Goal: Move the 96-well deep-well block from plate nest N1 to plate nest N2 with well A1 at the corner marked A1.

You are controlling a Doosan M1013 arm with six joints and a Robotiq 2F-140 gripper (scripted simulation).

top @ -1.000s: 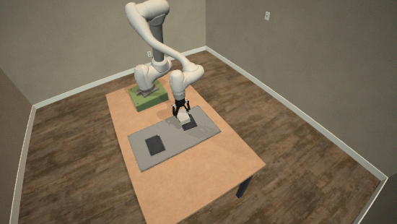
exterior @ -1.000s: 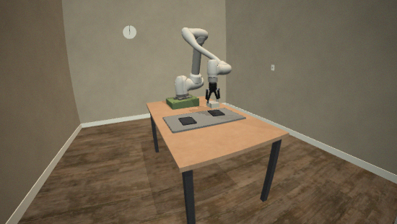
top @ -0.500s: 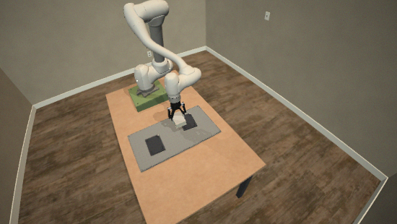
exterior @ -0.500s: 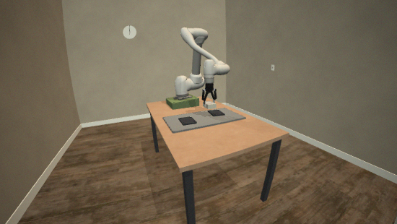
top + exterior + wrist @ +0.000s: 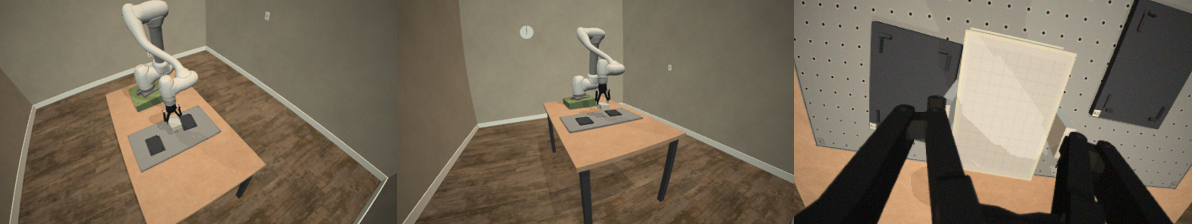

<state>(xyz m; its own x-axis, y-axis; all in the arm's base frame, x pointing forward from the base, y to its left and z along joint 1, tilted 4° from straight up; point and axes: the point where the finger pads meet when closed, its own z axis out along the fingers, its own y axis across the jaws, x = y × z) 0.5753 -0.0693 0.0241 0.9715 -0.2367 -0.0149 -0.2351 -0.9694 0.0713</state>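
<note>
While my gripper (image 5: pixel 1002 101) carries the deep-well block (image 5: pixel 1011 100), it hangs in the air between the two nests.

My fingers stand about half open, clamped on the block's long sides, and it sits tilted between them with its gridded top face toward my wrist; I judge this grip keeps it right way up but not level for seating. Below lies the perforated grey mat (image 5: pixel 839 60), with one dark nest (image 5: pixel 909 70) showing at the block's left edge in the wrist view and the other nest (image 5: pixel 1144 65) well apart to its right. I cannot read either A1 mark. Farther off, the top view shows the block (image 5: pixel 175 123) just beside the nest (image 5: pixel 189 121) nearer the green base (image 5: pixel 144 102); the far nest (image 5: pixel 155 145) holds nothing.
</note>
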